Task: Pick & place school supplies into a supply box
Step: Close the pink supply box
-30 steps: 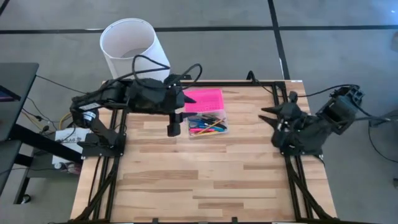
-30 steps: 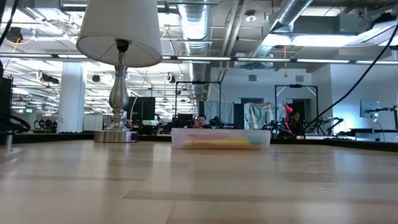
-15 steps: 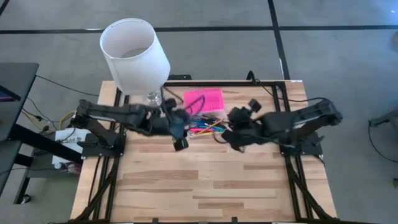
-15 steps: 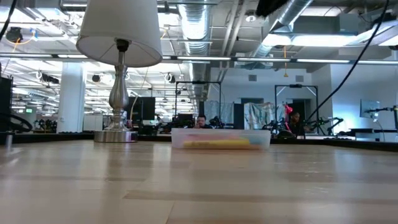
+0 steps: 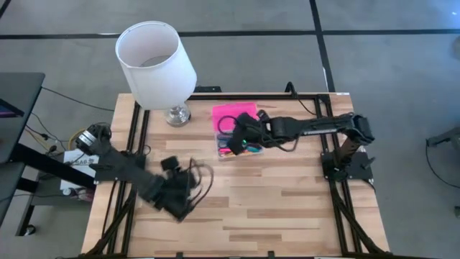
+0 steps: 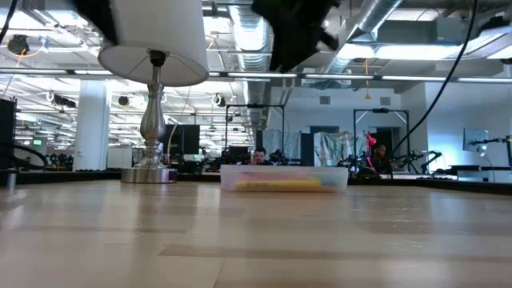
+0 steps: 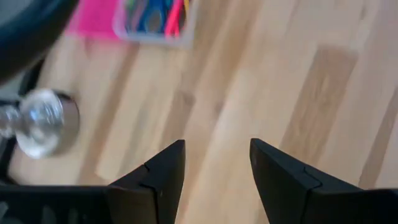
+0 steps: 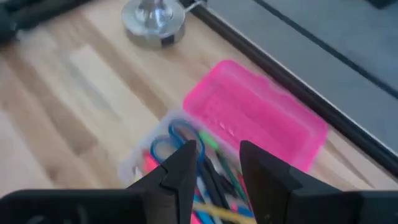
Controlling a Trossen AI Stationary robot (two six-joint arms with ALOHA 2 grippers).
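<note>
Done: school supplies lie in the supply box.
Left: lid open.
Right gripper: at 12 o'clock, fingers apart, empty.
Left gripper: at 8 o'clock, apart, empty.

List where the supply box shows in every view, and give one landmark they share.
High view: supply box at the table's far middle, under the right gripper.
Low view: box centre, far table edge.
Left wrist view: top edge.
Right wrist view: centre.
Shared landmark: lamp base.

Supplies in box, lid behind, lamp to its left
</note>
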